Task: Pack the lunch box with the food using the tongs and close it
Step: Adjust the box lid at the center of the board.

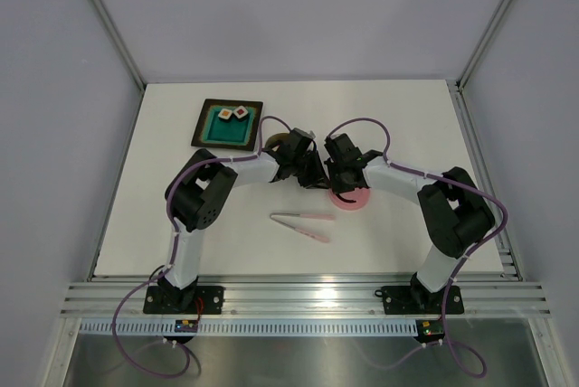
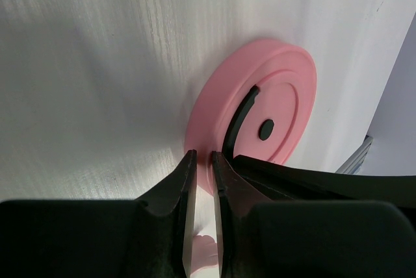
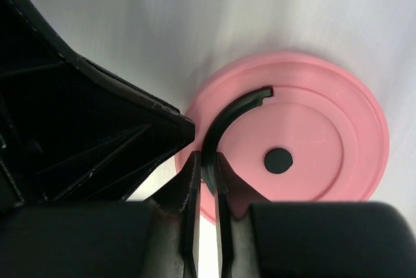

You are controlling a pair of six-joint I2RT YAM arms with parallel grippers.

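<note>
Action at the lid (image 3: 312, 115): right pincer (image 3: 208, 162) is clamped on its curved black handle (image 3: 227, 110), with the lid down on the table (image 1: 407, 116) at centre frame. Left pincer (image 2: 203, 160) sits at the rim, fingers nearly together (gripping anything? cannot tell). Lunch box (image 1: 274, 139) lies up-left of the lid, nearer the left arm; tongs (image 1: 294, 219) lie below, untouched.
</note>
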